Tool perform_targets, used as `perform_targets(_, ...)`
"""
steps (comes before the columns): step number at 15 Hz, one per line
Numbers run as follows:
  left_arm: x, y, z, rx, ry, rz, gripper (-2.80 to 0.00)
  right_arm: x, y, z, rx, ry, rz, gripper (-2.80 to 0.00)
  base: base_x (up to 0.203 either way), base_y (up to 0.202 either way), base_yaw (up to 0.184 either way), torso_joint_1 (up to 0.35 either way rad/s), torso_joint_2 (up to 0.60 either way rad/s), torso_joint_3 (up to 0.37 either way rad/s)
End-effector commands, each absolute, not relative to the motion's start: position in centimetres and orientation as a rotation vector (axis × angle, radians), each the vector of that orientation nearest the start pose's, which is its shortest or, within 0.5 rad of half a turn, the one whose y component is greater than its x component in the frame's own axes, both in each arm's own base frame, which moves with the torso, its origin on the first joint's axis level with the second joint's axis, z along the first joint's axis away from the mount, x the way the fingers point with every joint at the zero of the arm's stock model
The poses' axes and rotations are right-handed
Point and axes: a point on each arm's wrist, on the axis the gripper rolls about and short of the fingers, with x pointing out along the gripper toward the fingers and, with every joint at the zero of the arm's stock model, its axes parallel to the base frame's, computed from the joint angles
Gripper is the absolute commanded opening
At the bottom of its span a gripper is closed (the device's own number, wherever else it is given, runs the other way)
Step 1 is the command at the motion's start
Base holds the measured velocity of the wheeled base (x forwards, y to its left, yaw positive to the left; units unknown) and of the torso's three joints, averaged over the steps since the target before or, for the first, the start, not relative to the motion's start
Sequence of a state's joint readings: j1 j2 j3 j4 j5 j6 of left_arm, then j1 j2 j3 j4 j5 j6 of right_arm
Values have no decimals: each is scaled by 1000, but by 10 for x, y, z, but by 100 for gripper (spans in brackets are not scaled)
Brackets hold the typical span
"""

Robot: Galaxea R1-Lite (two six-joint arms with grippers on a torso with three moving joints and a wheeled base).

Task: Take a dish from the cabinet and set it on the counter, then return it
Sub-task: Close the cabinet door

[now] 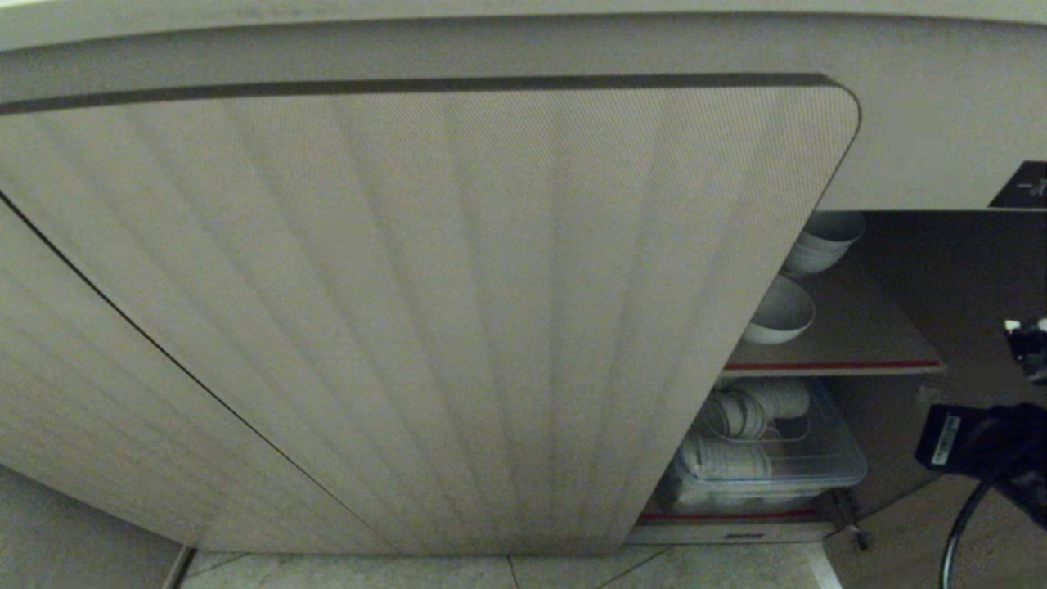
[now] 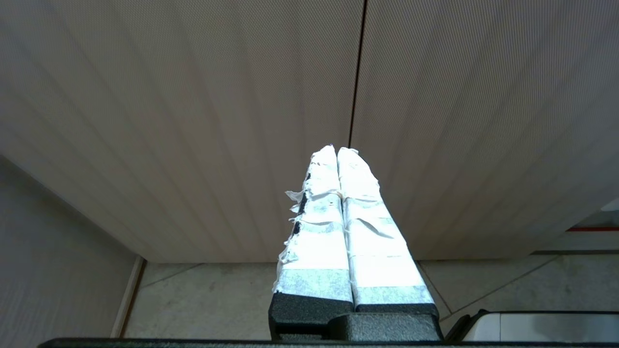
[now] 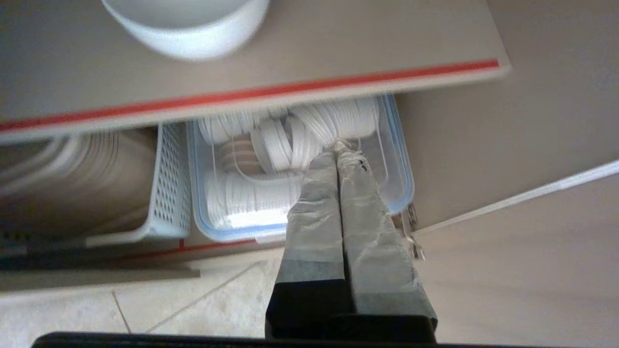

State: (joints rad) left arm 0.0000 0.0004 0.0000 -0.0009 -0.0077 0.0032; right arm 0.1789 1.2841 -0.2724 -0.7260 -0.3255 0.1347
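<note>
- Our right tool (image 3: pixel 338 153), fingers pressed together and empty, hangs below the small round white ceramic bowl (image 3: pixel 186 24) on the red-edged shelf (image 3: pixel 251 92).
- A clear plastic bin (image 3: pixel 399 159) of white dishes lies behind it.

Both arms low, nothing held.
Left gripper (image 2: pixel 337 151): taped fingers pressed together, pointing forward. Right gripper (image 3: pixel 338 147): fingers likewise closed tip to tip; right arm (image 1: pixel 981 442) at far right edge.

A kitchen, judging by the low cabinet (image 1: pixel 425 311) with ribbed beige doors, white bowls (image 1: pixel 781 311) on its red-edged shelf (image 1: pixel 834 366), stacked crockery in a clear tub (image 1: pixel 777 466), tiled floor (image 1: pixel 507 573) below.
</note>
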Motion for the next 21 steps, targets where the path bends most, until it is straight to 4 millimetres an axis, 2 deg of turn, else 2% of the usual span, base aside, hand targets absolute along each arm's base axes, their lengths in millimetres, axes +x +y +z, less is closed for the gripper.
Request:
perform_targets(1, -23, 0, 76, 3, -2, -8, -280, 153, 20, 150, 68, 247, -163, -280, 0, 0, 0, 0, 0, 0)
perform_targets(6, -23, 0, 76, 3, -2, -8, -280, 106, 13, 116, 20, 318, -130, -280, 0, 0, 0, 0, 0, 0)
perform_targets(8, -23, 0, 76, 3, -2, -8, -280, 94, 11, 111, 6, 345, -104, -280, 0, 0, 0, 0, 0, 0)
perform_targets(12, -23, 0, 76, 3, -2, -8, -280, 83, 8, 106, -8, 391, -110, -280, 0, 0, 0, 0, 0, 0)
perform_targets(17, -23, 0, 76, 3, -2, -8, -280, 54, 2, 92, -26, 496, -108, -280, 0, 0, 0, 0, 0, 0)
perform_targets(21, -23, 0, 76, 3, -2, -8, -280, 26, 0, 88, -7, 424, -18, -280, 0, 0, 0, 0, 0, 0)
